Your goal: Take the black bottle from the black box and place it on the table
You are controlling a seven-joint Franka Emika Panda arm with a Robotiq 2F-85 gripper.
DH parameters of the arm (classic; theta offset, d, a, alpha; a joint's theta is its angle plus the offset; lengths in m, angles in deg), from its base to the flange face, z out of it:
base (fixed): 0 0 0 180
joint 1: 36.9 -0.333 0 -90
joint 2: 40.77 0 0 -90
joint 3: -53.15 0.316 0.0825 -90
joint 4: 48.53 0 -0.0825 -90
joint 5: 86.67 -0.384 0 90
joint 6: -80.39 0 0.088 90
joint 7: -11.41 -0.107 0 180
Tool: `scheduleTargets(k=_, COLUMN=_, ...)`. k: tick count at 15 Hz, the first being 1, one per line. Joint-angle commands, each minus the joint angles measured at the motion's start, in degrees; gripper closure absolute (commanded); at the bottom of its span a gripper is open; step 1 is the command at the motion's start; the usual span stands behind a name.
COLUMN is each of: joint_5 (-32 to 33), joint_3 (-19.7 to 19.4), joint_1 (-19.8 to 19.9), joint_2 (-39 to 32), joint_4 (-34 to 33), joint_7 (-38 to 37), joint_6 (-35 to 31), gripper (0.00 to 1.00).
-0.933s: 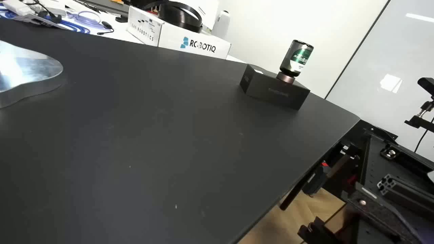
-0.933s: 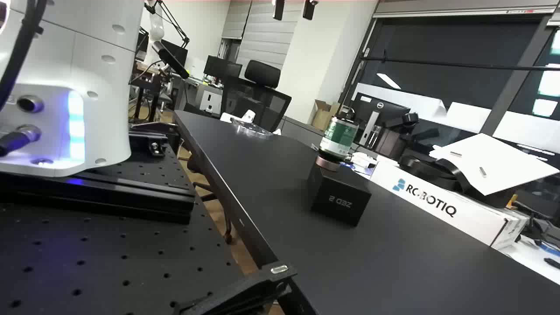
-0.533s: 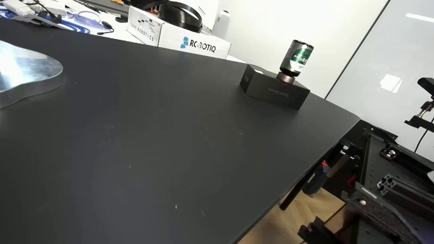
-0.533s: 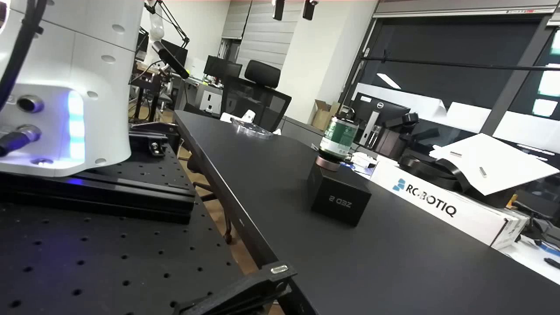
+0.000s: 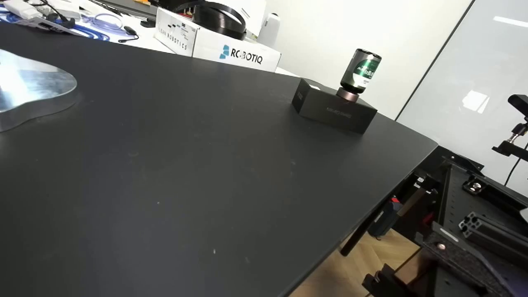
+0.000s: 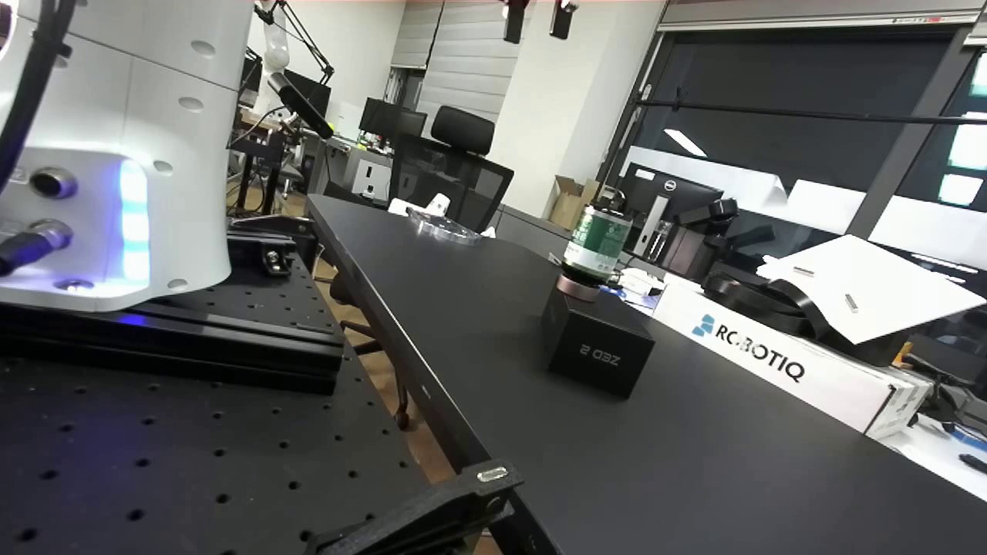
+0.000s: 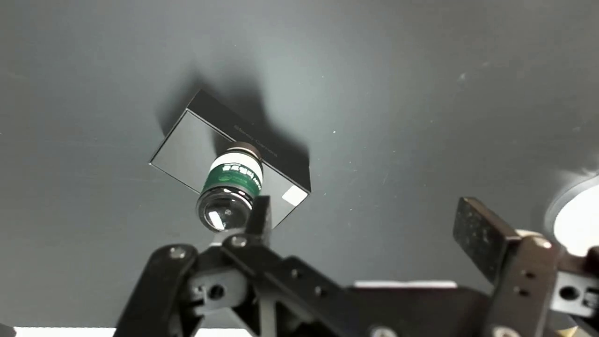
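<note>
Standing cap-down on the black box (image 5: pixel 334 111), the bottle (image 5: pixel 361 71) sits near a long edge of the top, green and white label showing in all views. Box lies flat on the table (image 5: pixel 185 165), lettering upside down, white sticker (image 7: pixel 295 195) on top by one corner. Gripper (image 7: pixel 365 220): jaws wide apart in the wrist view, one finger (image 7: pixel 259 217) overlapping the bottle's outline; fingertips (image 6: pixel 562 21) also show at the top of an exterior view, well apart from the bottle. Shiny rounded piece (image 5: pixel 37 82) on the table too, cut by the frame. White carton (image 5: pixel 237 57) beyond the table's far edge.
</note>
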Motion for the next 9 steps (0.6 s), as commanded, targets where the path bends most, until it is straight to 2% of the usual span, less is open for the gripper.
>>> scheduleTargets(k=1, joint_5=0.3, joint_3=1.0, joint_1=5.0, joint_2=-8.3, joint_4=-4.2, joint_7=-7.4, joint_6=-4.5, gripper=0.00)
scheduleTargets(k=6, joint_5=1.1, joint_3=3.0, joint_1=10.8, joint_2=-20.3, joint_4=-9.2, joint_7=-17.3, joint_6=-12.0, gripper=0.00)
scheduleTargets(k=9, joint_5=4.3, joint_3=4.6, joint_1=13.9, joint_2=-27.3, joint_4=-13.8, joint_7=-23.6, joint_6=-11.6, gripper=0.00)
